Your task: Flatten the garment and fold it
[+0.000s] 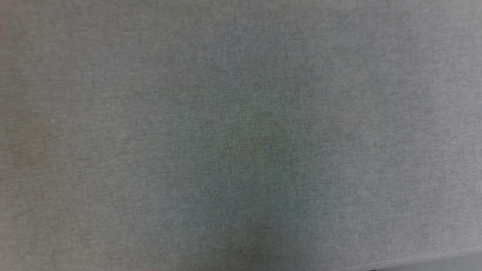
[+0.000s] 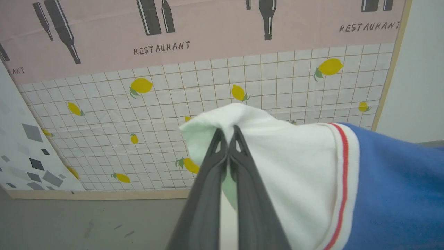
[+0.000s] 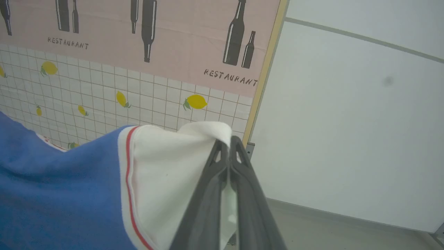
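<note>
My left hand (image 2: pixel 228 133) pinches shirt (image 2: pixel 399 187) by white sleeve (image 2: pixel 295 163), right hand (image 3: pixel 229 142) pinches other sleeve (image 3: pixel 166 163); shirt aloft, stretched between. Flattening step. Next, I judge: lower evenly onto bench (image 1: pixel 150 113).

staged test room, printed restaurant backdrop (image 2: pixel 222 69), plain white wall (image 3: pixel 347 121), grey cloth tabletop (image 1: pixel 241 135)

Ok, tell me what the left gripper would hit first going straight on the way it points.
Past the white sleeve pinched over its tips, the left gripper points at the lemon-print wall sheet; that would likely come first, though how far off is unclear.
</note>
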